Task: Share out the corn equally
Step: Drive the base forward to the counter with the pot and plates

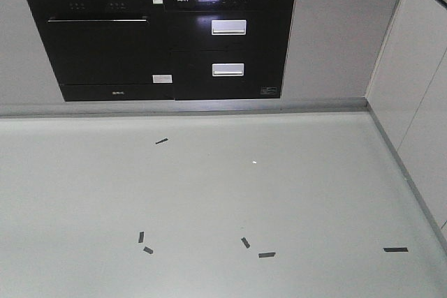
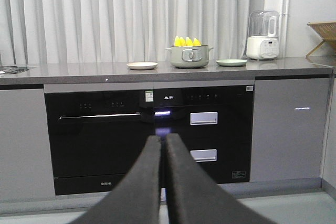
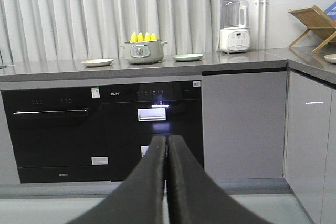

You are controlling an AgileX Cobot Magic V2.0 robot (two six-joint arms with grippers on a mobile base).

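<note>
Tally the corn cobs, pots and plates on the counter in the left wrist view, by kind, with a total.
Corn cobs: 4
Pot: 1
Plates: 2
Total: 7

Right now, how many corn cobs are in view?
4 cobs, all standing side by side in the pot on the counter. Only their tips show, so more may be hidden inside.

countertop (image 2: 79,70) was grey | it carried, left to right: cream plate (image 2: 142,65); pot (image 2: 189,56); green plate (image 2: 231,62); white blender (image 2: 262,35); wooden rack (image 2: 323,38)
</note>
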